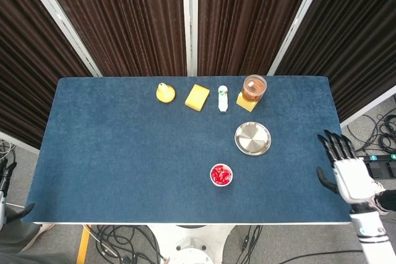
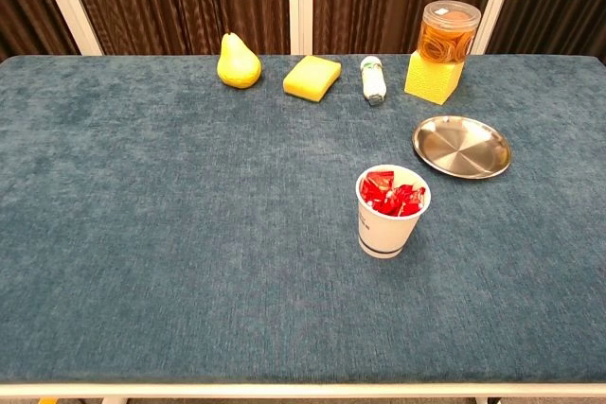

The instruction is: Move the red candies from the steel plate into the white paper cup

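the steel plate (image 2: 461, 147) right of the white paper cup (image 2: 391, 212) looks bare, red candies (image 2: 390, 193) inside the cup; right hand (image 1: 346, 169), fingers spread and holding nothing, should stay clear of the cup.

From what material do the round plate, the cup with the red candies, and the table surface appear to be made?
The plate looks like polished steel: silvery, with a bright sheen and faint concentric rings. The cup seems to be white paper, matte, with a thin dark band near its base. The red candies appear wrapped in glossy foil or plastic. The table top looks like blue fabric, a soft matte pile.
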You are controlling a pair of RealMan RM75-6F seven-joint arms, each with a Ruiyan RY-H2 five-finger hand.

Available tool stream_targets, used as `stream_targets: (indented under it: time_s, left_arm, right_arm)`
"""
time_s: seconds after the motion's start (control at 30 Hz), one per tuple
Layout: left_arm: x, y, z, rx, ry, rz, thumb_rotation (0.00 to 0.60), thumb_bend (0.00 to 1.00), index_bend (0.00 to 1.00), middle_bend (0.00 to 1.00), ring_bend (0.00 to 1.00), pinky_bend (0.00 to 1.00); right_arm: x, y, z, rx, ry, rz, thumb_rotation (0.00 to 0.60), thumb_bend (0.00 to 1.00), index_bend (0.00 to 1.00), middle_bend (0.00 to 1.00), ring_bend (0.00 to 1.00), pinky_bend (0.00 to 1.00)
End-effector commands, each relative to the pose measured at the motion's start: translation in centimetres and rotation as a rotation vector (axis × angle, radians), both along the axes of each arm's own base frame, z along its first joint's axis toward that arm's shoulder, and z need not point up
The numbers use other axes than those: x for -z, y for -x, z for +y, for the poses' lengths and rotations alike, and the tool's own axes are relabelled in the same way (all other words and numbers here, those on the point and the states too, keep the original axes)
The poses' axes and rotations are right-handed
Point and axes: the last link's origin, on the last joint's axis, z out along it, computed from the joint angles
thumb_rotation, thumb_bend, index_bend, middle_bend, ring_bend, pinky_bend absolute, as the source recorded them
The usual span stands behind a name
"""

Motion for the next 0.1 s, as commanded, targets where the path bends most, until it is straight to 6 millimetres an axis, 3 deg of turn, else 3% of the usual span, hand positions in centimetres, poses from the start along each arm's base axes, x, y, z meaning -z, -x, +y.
stream_targets:
  time_s: [0.03, 0.1]
  left_arm:
    - [0.21, -0.16, 0.30, 0.005, 0.009, 0.005, 0.600, 0.16, 0.07, 0.04, 0.08, 0.15]
    - [0.31, -0.24, 0.42, 0.006, 0.012, 0.008, 0.600, 0.16, 0.07, 0.04, 0.08, 0.15]
  right_arm:
    - [-0.78, 0.51, 2.52, 0.007, 0.012, -0.026, 0.600, 0.40, 0.02, 0.00, 0.00, 0.00]
    - [-0.84, 0.54, 3.13, 0.007, 0.016, -0.036, 0.600, 0.40, 0.02, 0.00, 0.00, 0.00]
